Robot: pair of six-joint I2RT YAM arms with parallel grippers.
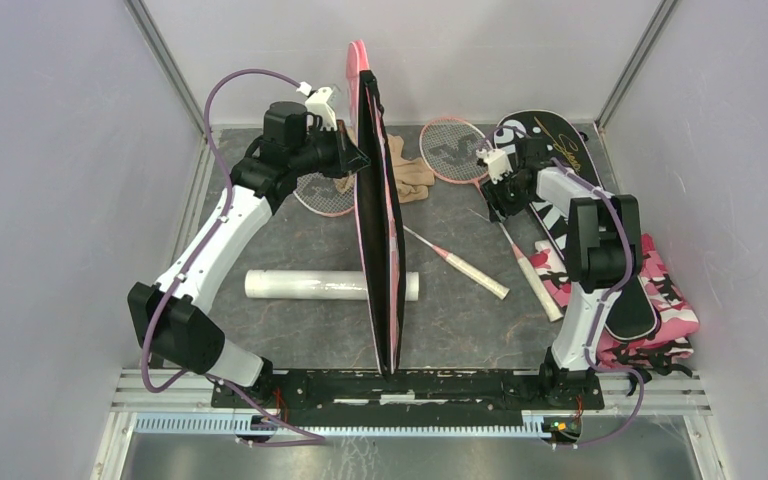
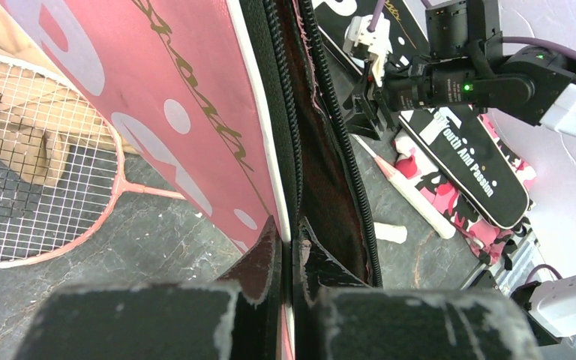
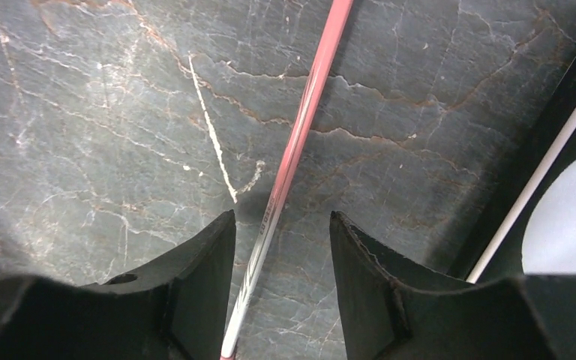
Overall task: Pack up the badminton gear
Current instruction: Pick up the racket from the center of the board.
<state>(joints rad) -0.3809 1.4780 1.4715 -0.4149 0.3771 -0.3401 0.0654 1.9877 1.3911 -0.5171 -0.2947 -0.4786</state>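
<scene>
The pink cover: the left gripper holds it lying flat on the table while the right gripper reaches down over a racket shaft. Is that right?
Not quite. The left gripper holds the pink cover standing upright on its edge, not lying flat, as the top view shows. The right gripper does reach down over a racket shaft.

I am working in a lab: white panel walls (image 1: 50, 150) and aluminium rails (image 1: 173, 75) are boxing in my worktop (image 1: 290, 240).
</scene>
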